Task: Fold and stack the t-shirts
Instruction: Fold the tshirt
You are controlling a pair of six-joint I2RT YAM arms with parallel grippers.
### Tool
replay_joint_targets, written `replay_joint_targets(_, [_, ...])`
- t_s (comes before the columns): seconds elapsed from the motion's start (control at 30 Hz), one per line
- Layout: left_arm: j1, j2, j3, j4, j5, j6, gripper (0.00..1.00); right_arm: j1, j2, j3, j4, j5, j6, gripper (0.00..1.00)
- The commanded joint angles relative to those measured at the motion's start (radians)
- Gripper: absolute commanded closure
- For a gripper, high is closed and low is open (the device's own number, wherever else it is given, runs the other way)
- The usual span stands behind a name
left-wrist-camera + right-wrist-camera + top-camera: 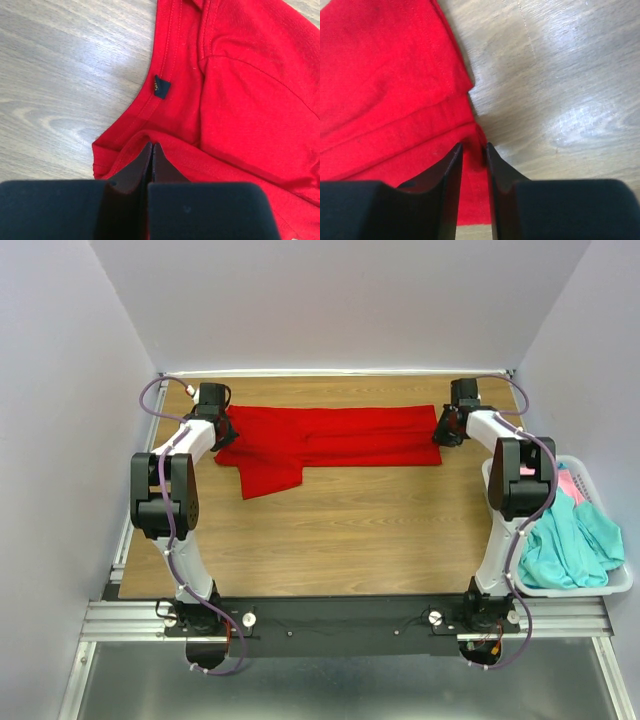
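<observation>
The bright red t-shirt point(340, 435) lies folded lengthwise across the far part of the table, with one sleeve sticking out toward me at its left end. My left gripper point(222, 432) is at the shirt's left end. In the left wrist view its jaws point(151, 145) are shut on a fold of red cloth point(240, 100) just below the collar and its dark label point(161, 87). My right gripper point(445, 427) is at the right end. Its jaws point(474, 146) stand narrowly apart, opening around the hem corner of the red cloth point(385, 90). Teal point(570, 540) and pink point(572, 483) shirts lie in the basket.
A white plastic laundry basket point(575, 590) stands at the right edge of the wooden table point(350, 530), beside the right arm. Grey walls close in the back and both sides. A metal rail runs along the near edge.
</observation>
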Motion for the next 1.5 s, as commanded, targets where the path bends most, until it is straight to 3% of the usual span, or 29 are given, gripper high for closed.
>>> replay_joint_targets(0.0, [0.01, -0.014, 0.007, 0.02, 0.014, 0.009, 0.96, -0.006, -0.077, -0.019, 0.014, -0.032, -0.021, 0.66])
replay_joint_targets(0.23, [0.01, -0.004, 0.029, 0.023, 0.016, 0.017, 0.95, -0.005, -0.168, -0.1, 0.014, -0.004, -0.041, 0.41])
replay_joint_targets(0.33, [0.01, -0.005, 0.04, 0.012, -0.006, 0.012, 0.81, -0.005, -0.221, -0.146, 0.014, -0.003, -0.042, 0.36])
replay_joint_targets(0.37, [0.01, -0.019, 0.04, 0.012, -0.012, 0.011, 0.6, -0.003, -0.238, -0.157, 0.014, -0.007, -0.041, 0.36])
replay_joint_targets(0.47, [0.01, -0.065, 0.023, 0.006, -0.044, 0.009, 0.34, 0.02, -0.3, -0.208, 0.014, -0.009, -0.042, 0.31])
replay_joint_targets(0.57, [0.01, -0.118, -0.008, -0.006, -0.089, 0.019, 0.25, 0.064, -0.348, -0.273, 0.014, -0.007, -0.033, 0.29])
replay_joint_targets(0.8, [-0.074, -0.286, -0.19, -0.035, -0.153, 0.045, 0.26, 0.224, -0.488, -0.418, 0.015, 0.002, -0.01, 0.25])
replay_joint_targets(0.97, [-0.226, -0.365, -0.339, -0.068, -0.14, 0.036, 0.3, 0.296, -0.534, -0.514, 0.04, -0.018, 0.021, 0.25])
replay_joint_targets(1.23, [-0.274, -0.317, -0.428, -0.048, -0.077, 0.023, 0.35, 0.311, -0.558, -0.591, 0.058, -0.038, 0.021, 0.25])
replay_joint_targets(1.37, [-0.274, -0.264, -0.422, -0.04, -0.078, 0.032, 0.42, 0.311, -0.568, -0.605, 0.064, -0.03, 0.009, 0.25])
replay_joint_targets(1.47, [-0.278, -0.226, -0.419, -0.041, -0.072, 0.031, 0.58, 0.31, -0.564, -0.614, 0.068, -0.033, 0.013, 0.25])
